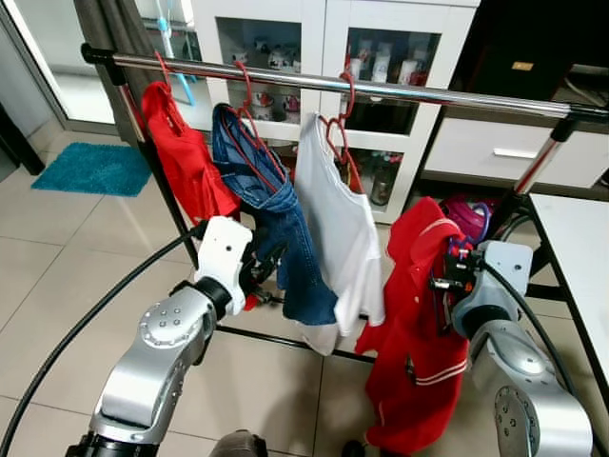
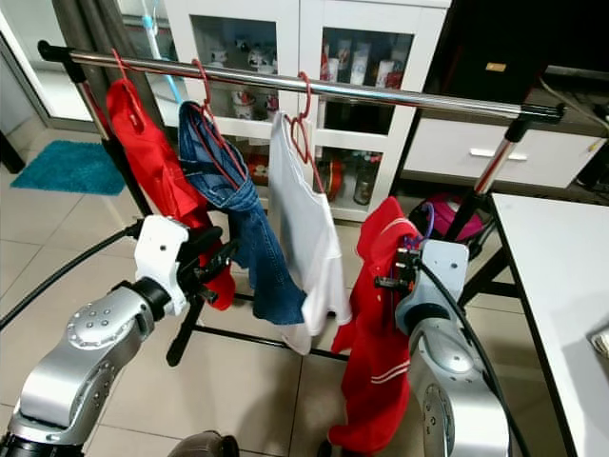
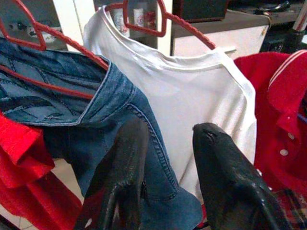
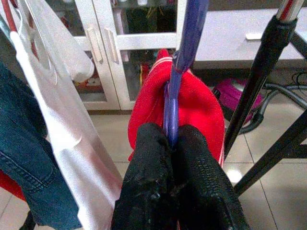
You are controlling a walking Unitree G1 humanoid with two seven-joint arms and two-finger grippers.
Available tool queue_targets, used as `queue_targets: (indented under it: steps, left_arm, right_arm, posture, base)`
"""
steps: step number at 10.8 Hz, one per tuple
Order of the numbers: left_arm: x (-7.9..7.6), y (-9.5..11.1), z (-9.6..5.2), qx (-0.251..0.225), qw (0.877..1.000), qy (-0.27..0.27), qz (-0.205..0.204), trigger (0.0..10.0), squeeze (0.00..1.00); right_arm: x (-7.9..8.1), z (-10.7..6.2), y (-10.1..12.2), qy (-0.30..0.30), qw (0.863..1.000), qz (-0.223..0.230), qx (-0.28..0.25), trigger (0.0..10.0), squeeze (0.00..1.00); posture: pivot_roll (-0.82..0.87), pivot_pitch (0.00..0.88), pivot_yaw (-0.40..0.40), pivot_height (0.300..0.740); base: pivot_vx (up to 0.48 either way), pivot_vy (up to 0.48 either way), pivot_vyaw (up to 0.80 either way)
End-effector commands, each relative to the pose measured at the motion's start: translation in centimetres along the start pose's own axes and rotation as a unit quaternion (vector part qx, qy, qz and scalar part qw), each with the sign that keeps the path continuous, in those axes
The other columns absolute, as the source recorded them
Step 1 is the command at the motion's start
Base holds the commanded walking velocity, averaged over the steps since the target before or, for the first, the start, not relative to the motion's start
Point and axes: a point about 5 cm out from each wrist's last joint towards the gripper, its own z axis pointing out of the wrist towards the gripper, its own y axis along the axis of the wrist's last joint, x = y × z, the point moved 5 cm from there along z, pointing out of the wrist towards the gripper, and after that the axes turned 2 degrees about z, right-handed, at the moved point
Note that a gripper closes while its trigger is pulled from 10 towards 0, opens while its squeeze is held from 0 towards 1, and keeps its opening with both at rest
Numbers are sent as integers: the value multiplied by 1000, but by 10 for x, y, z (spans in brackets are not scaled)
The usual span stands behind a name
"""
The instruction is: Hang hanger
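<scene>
A long chrome rail [image 1: 381, 90] runs across the room in front of me, and I place everything by it. Hanging from the rail on red hangers are three garments: a red top [image 1: 186, 157] at its left end, a pair of jeans [image 1: 276, 219] next, then a white T-shirt [image 1: 338, 228] near the middle.

Well below the rail, to the right of the T-shirt, a red polo shirt [image 1: 414, 333] dangles from a blue hanger [image 4: 180, 72], the thing I still have to hang. My right gripper [image 4: 172, 143] has its two black fingers pressed together on the hanger's stem, carrying its weight. Its hook is not on the rail (I cannot see the hook's tip clearly).

My left gripper [image 3: 165, 163] sits low beneath the rail, just in front of the jeans, fingers apart and holding nothing.

I judge the task about halfway: the hanger is gripped and near the rack, but raising it to the bare stretch of rail right of the T-shirt, hooking it and letting go remain.
</scene>
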Motion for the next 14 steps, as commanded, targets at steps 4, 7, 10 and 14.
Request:
queue_targets:
  steps: [4, 7, 10, 14]
  left_arm:
    - [-3, 7, 0, -9, 1000, -1, -5, 10000, 0]
    - [-6, 6, -2, -6, 1000, -6, -5, 10000, 0]
    - [-6, 7, -2, -6, 1000, -7, -5, 10000, 0]
    - [-7, 7, -2, -5, 1000, -9, -4, 10000, 0]
  right_arm:
    - [-2, -4, 4, 0, 1000, 0, -2, 0, 0]
    - [-1, -3, 2, 4, 1000, -6, 3, 0, 0]
    - [1, -3, 2, 9, 1000, -9, 6, 0, 0]
    - [2, -3, 0, 12, 1000, -10, 10, 0, 0]
  posture:
    - [73, 82, -18, 740]
    - [74, 85, -24, 740]
    - [75, 88, -27, 740]
    - [75, 88, -28, 740]
  base:
    - [0, 0, 0]
    - [0, 0, 0]
    - [0, 0, 0]
    - [-223, 0, 0]
